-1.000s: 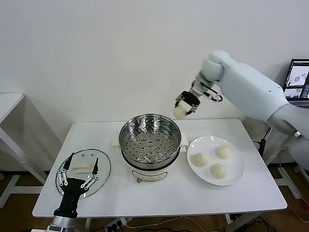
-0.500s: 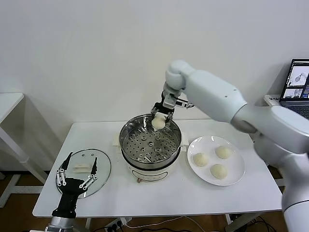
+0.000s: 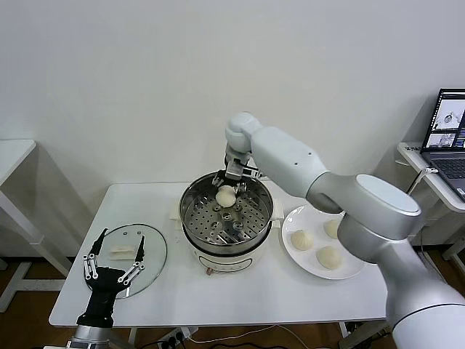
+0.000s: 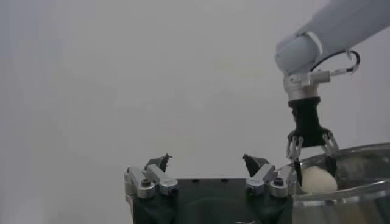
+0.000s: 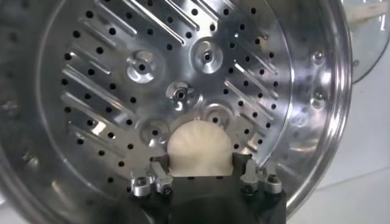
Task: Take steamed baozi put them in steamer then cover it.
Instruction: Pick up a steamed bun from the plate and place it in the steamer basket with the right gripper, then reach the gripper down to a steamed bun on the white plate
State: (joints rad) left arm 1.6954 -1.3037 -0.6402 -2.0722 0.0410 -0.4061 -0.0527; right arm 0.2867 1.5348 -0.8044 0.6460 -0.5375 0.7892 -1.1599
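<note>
Right gripper (image 3: pixel 227 190): jaws parting around first baozi (image 3: pixel 226 195) over steamer (image 3: pixel 226 215) tray.
Plate (image 3: pixel 292 252): three buns waiting.
Left gripper (image 3: pixel 114 257): hovering wide over cover (image 3: pixel 154 249), untouched.

baozi (image 3: pixel 226 195): one in steamer (image 3: pixel 195 218), three beside | cover (image 3: pixel 154 256): flat on table

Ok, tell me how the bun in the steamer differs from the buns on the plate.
The bun in the steamer sits alone on the perforated tray, between the right gripper's spread fingers; the buns on the plate are a group of three with no gripper near them. The steamer walls ring the first; the white plate is flat and open. All are round and cream-white.
</note>
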